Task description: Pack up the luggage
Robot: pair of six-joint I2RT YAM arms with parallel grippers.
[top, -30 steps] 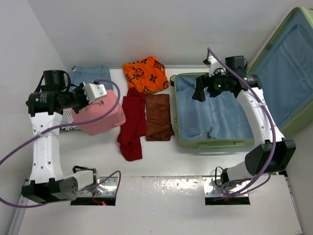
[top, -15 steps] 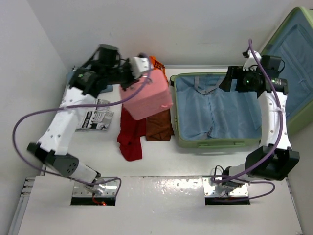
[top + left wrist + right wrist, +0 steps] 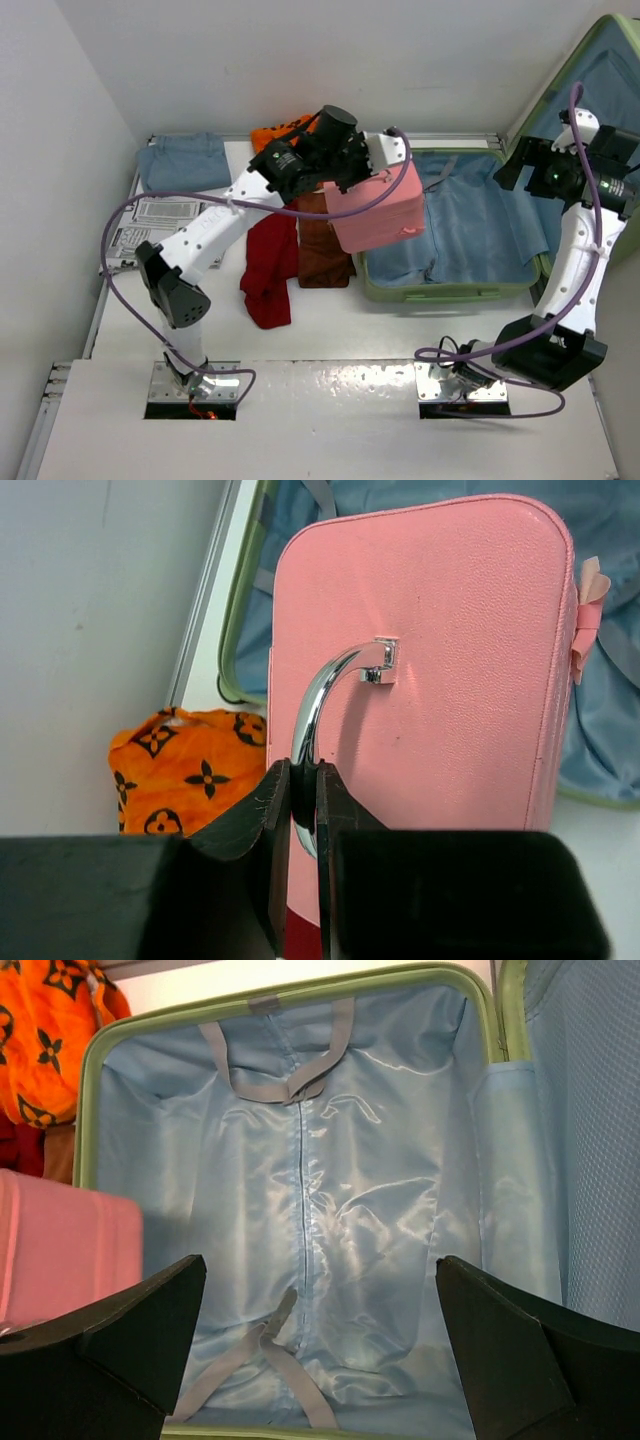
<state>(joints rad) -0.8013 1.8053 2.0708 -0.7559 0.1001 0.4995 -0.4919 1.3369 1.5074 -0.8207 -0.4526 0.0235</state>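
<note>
Luggage: I see the luggage [image 3: 470,235] lying open at the right end of the table [image 3: 330,320]. Its blue-lined base faces up and its lid [image 3: 600,90] stands open on its right side.

Left end effector: the left end effector [image 3: 303,785] is nearly closed, its two black fingers pinching the curved metal handle [image 3: 320,695] of the pink case [image 3: 375,210]. From above it sits over the luggage's far-left corner.

Pink case: it hangs from that grip and overlaps the luggage's left rim, partly over the lining and partly over the clothes outside it. I cannot tell whether it touches the rim.

Right end effector: the right end effector [image 3: 320,1270] is spread wide with nothing between its fingers. It is held over the luggage's right side near the lid hinge, looking down into the base.

Luggage interior: my right wrist view shows bare shiny lining, a centre seam and grey straps [image 3: 290,1080] at the far and near ends. The pink case shows at the luggage's left edge.

Clothes: a brown cloth [image 3: 325,255] lies just left of the luggage and a red garment [image 3: 268,270] is further left. An orange patterned cloth [image 3: 190,770] lies off the luggage's far-left corner.

Further left of the luggage: folded jeans [image 3: 180,160] and a printed sheet [image 3: 150,225] lie well apart from it at the table's other end.
</note>
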